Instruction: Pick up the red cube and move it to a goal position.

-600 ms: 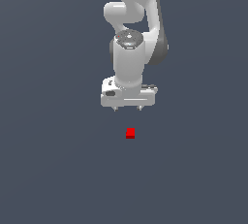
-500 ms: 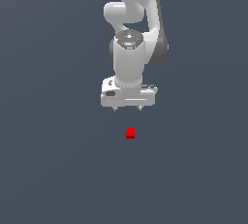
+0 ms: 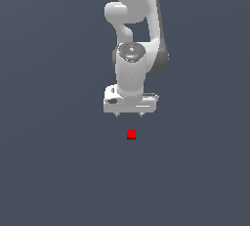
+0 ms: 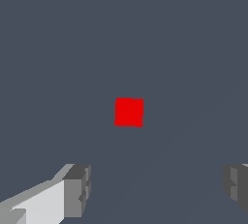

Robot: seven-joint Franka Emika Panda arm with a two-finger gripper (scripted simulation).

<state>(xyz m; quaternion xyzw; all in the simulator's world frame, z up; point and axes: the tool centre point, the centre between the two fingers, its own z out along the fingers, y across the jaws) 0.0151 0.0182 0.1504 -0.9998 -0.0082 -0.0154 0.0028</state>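
plain dark grey surface (image 3: 53,171). i see the red cube (image 3: 131,134) lying on it, below my end effector (image 3: 129,115), whose fingers (image 4: 77,189) are spread apart, holding nothing.

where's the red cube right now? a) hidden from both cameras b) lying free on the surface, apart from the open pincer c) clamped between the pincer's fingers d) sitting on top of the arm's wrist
b: the red cube lies alone on the surface, clear of the pincer, and in the wrist view the fingers stand wide apart with nothing between them.
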